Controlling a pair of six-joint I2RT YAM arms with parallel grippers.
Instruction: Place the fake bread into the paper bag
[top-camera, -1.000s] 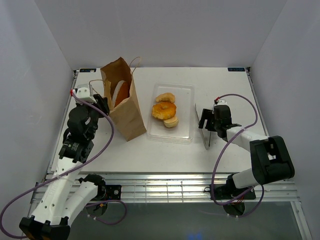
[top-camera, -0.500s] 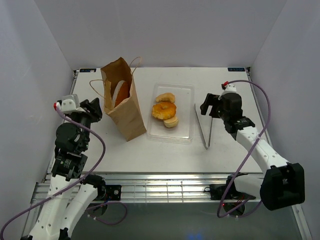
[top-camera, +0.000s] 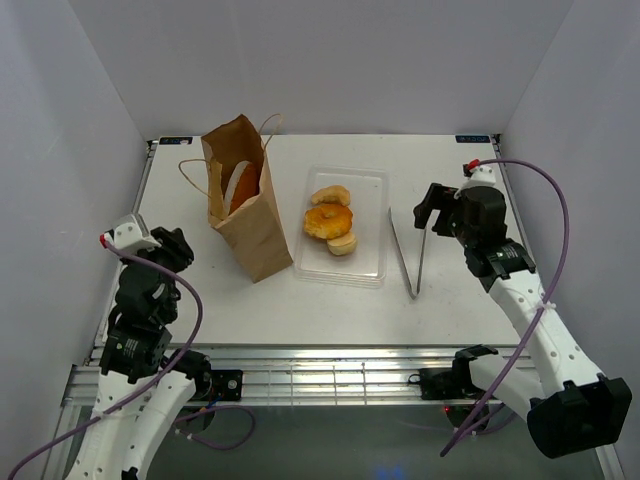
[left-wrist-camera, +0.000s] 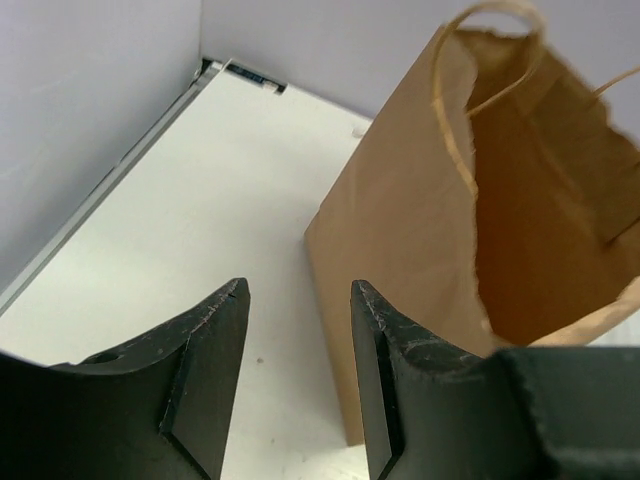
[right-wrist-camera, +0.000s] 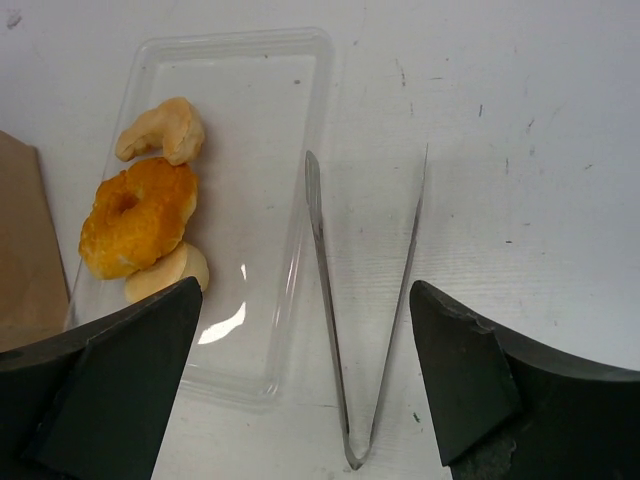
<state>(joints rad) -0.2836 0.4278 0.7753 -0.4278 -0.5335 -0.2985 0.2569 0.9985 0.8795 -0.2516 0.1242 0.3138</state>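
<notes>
The brown paper bag (top-camera: 245, 205) stands open at the back left, with an orange and a pale pastry showing inside it (top-camera: 240, 188). Three pieces of fake bread lie in the clear tray (top-camera: 375, 200): a pale roll (top-camera: 331, 194), an orange ring doughnut (top-camera: 328, 219) and a cream roll (top-camera: 343, 244). My left gripper (top-camera: 178, 245) is open and empty, left of the bag and apart from it; its wrist view shows the bag (left-wrist-camera: 420, 230) just beyond the gripper (left-wrist-camera: 298, 290). My right gripper (top-camera: 430, 208) is open wide and empty, above the metal tongs (top-camera: 414, 255).
In the right wrist view the tongs (right-wrist-camera: 330, 320) lie in a V on the table right of the tray (right-wrist-camera: 250, 90), with the doughnut (right-wrist-camera: 137, 216) at the tray's left side. White walls enclose the table on three sides.
The left gripper has drawn back from the bag toward the near left. The right gripper has moved away from the tongs, up and to the right.
</notes>
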